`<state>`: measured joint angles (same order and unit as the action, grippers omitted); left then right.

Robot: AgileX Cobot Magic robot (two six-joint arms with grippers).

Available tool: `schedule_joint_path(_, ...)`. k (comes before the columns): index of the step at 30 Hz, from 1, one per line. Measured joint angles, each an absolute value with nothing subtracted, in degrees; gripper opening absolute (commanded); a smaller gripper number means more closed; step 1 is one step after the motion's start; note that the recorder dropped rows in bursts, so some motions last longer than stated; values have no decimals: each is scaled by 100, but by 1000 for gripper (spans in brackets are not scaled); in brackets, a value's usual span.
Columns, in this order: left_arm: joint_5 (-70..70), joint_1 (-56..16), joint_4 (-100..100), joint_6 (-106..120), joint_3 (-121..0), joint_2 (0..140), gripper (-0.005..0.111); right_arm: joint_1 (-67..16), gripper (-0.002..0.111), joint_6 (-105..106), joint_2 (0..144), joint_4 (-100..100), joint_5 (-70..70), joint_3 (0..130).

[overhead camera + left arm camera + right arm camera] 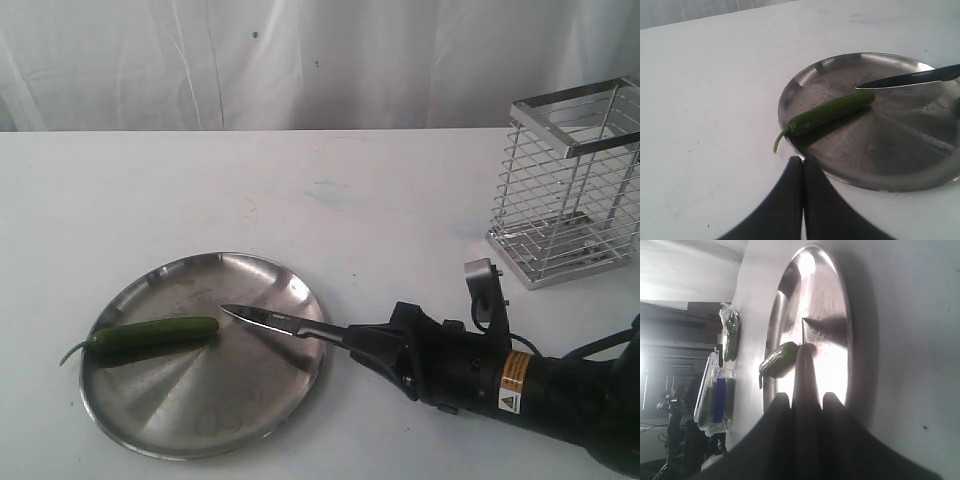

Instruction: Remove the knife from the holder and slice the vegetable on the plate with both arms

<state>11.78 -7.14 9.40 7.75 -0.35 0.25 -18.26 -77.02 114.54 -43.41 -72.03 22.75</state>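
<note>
The dark green cucumber (155, 333) lies whole on the left part of the steel plate (250, 400), its curled stem hanging over the rim. My right gripper (352, 337) is shut on the knife (275, 321), whose blade reaches over the plate with its tip just right of the cucumber's end. In the right wrist view the knife (804, 365) runs out between the fingers toward the cucumber (778, 359). My left gripper (803, 161) is shut on nothing, its tips well away from the plate (900, 170). The wire holder (570, 185) stands empty at the right.
A white curtain hangs behind the white table. The right arm with its yellow warning label (514, 385) lies low across the front right of the table. Bagged items (720, 390) show off the table in the right wrist view.
</note>
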Motion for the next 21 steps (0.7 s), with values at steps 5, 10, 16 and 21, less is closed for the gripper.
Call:
schedule_joint_path(5,1178,-714,940,775,-35,25,0,-1826,39,-7793,11454,-4378,-7173,2301)
schedule_joint_path(10,1178,-714,940,775,-35,25,0,-1826,50,-7947,11454,-4406,-7115,2314)
schedule_joint_path(16,1178,-714,940,775,-35,25,0,-1826,50,-7988,11444,-4574,-7102,2314)
schedule_joint_path(21,1178,-714,940,775,-35,25,0,-1826,51,-7988,11444,-4610,-7041,2314)
